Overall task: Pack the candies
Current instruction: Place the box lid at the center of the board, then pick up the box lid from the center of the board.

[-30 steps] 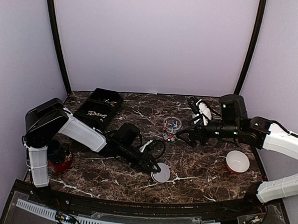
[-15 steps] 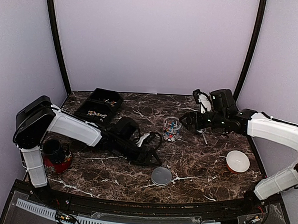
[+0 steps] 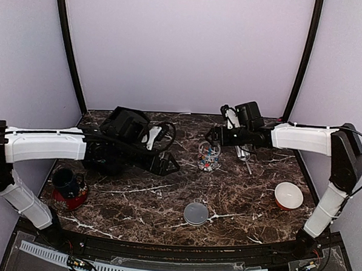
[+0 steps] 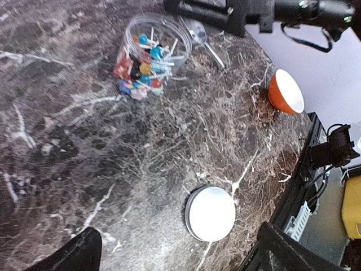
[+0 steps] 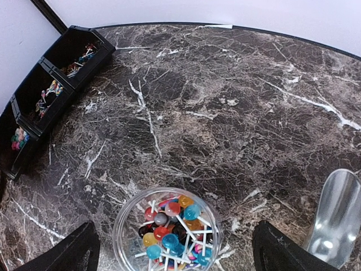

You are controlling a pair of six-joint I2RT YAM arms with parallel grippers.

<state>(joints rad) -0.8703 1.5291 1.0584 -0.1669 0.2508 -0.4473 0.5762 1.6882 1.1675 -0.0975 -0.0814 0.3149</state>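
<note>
The candies [image 5: 169,226] are small round sweets on white sticks, in mixed colours, filling an open glass jar [image 3: 208,156] mid-table. More candies [image 5: 49,90] lie in the black tray [image 5: 34,107]. The jar's round white lid [image 3: 196,213] lies flat near the front edge, alone. My left gripper [image 3: 170,167] is open and empty, left of the jar; its wrist view looks down on the lid [image 4: 210,213] and jar [image 4: 148,53]. My right gripper [image 3: 211,137] hangs open just behind and above the jar [image 5: 166,228], with its fingers [image 5: 70,251] on either side of the jar in that view.
A metal scoop [image 3: 245,158] lies right of the jar. An orange-and-white bowl [image 3: 288,195] sits front right. A dark mug [image 3: 66,183] on a red base stands front left. The black tray [image 3: 117,129] at back left is partly covered by my left arm.
My left gripper opened, let go of the lid near the front edge and pulled back to the left. My right arm swung left, ending behind the jar.
</note>
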